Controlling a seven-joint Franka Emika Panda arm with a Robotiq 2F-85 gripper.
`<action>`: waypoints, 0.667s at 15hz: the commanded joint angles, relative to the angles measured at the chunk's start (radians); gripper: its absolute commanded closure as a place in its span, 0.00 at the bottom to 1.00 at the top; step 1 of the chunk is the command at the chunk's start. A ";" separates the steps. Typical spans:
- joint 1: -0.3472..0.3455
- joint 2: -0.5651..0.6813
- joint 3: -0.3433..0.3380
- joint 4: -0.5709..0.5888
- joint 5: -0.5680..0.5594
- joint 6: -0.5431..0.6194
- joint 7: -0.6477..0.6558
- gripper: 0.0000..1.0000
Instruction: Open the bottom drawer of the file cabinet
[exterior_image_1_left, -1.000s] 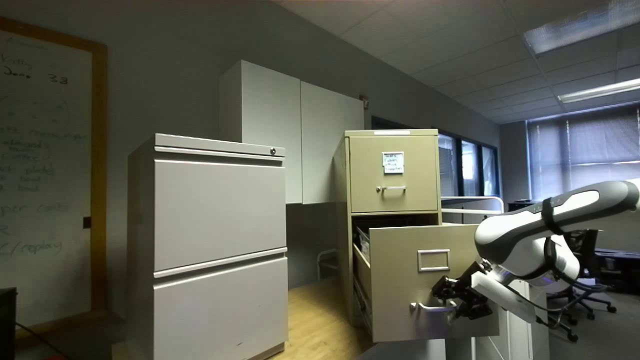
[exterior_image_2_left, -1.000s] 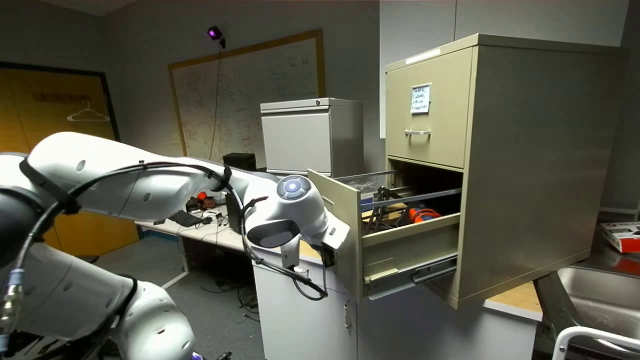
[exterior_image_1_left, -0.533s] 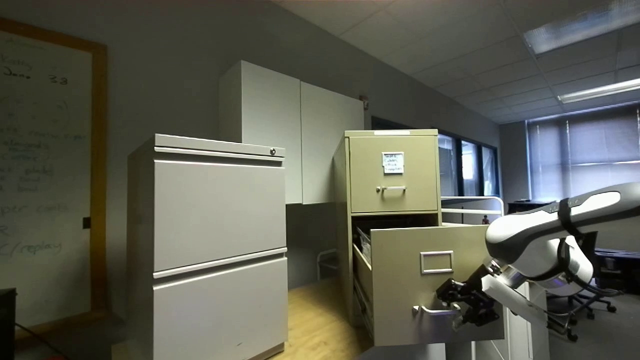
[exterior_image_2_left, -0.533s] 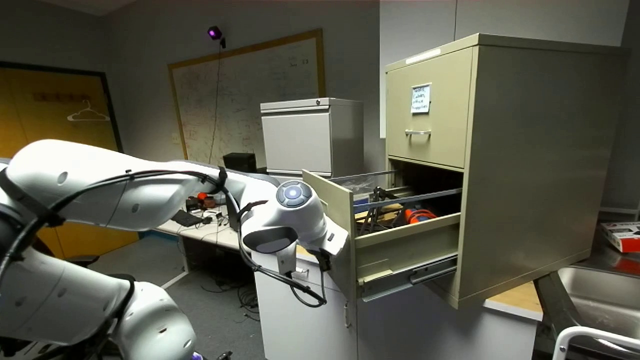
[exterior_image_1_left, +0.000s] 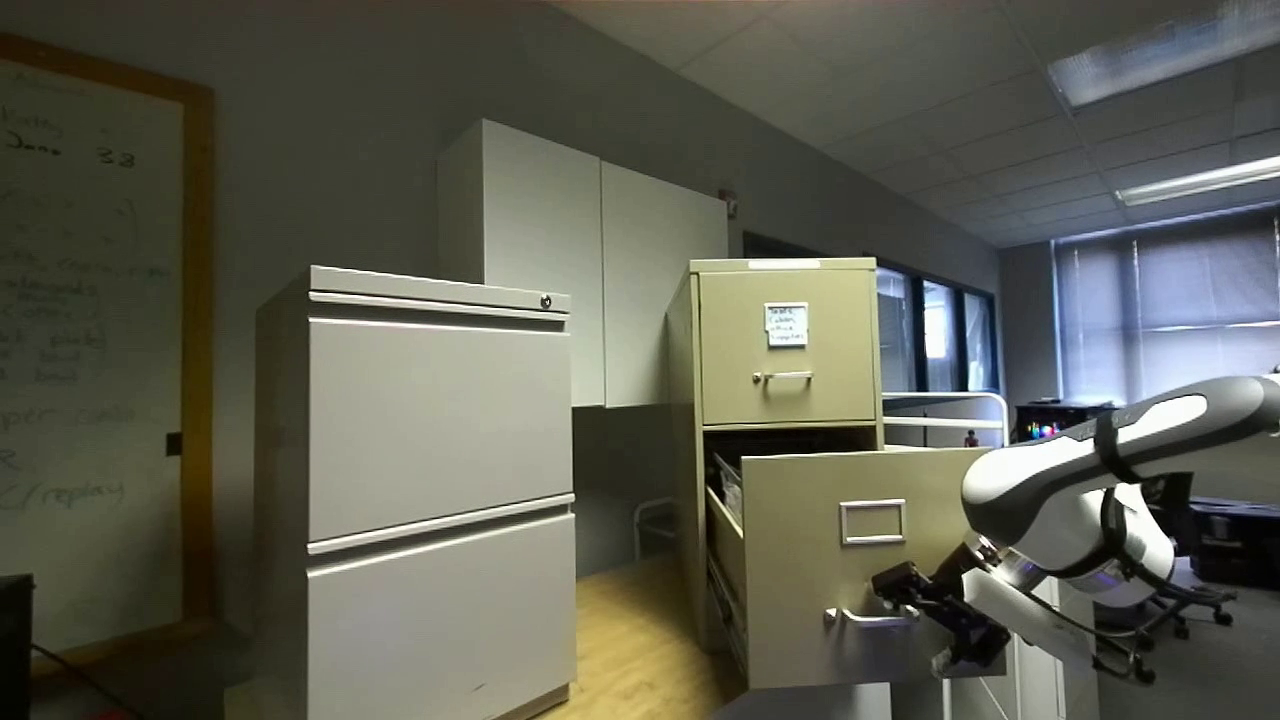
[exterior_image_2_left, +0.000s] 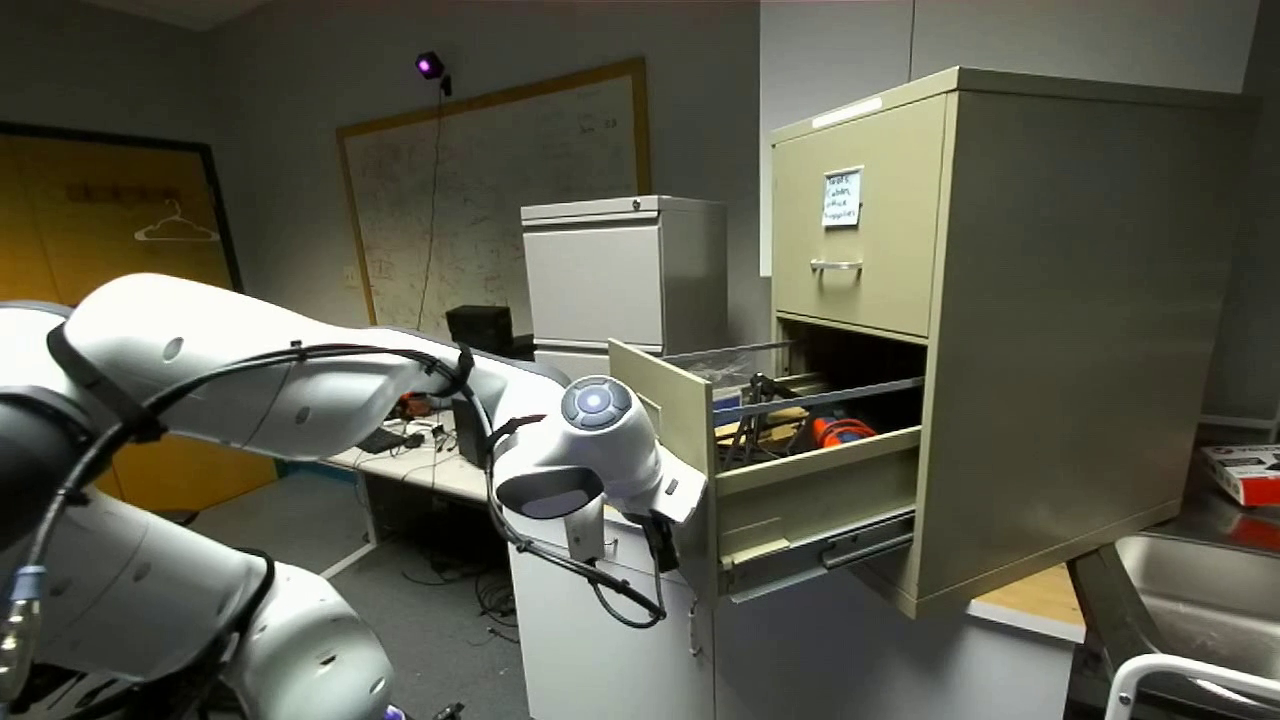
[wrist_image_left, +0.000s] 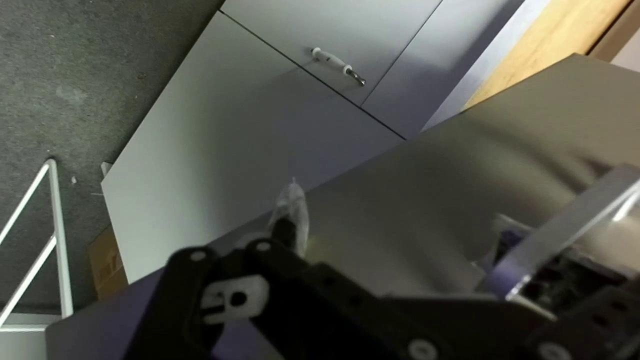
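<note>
The beige file cabinet (exterior_image_2_left: 1080, 330) stands on a wood-topped counter, visible in both exterior views. Its bottom drawer (exterior_image_1_left: 800, 560) is pulled well out, and in an exterior view tools and an orange item show inside. A silver handle (exterior_image_1_left: 868, 619) runs across the drawer front. My gripper (exterior_image_1_left: 922, 632) is at the handle's free end, jaws spread apart. In the wrist view the handle bar (wrist_image_left: 575, 230) lies near one finger, and the opposite finger (wrist_image_left: 292, 215) stands well away from it. Whether the near finger touches the bar I cannot tell.
The upper drawer (exterior_image_1_left: 740, 340) with its paper label is closed. A wider light-grey cabinet (exterior_image_1_left: 440, 430) stands beside the file cabinet. White base cupboards (exterior_image_2_left: 610, 620) lie below the drawer. A sink (exterior_image_2_left: 1200, 600) and a white metal rail (exterior_image_2_left: 1200, 670) are off to the side.
The drawer came out a little more, then slid back slightly. My gripper's fingers have spread from the handle, and the hand has dropped a little.
</note>
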 joint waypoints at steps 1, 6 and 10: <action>0.056 0.020 -0.037 -0.002 0.047 0.153 -0.126 0.00; 0.060 0.019 0.001 -0.017 0.278 0.275 -0.257 0.00; 0.069 0.008 0.038 -0.027 0.506 0.346 -0.398 0.00</action>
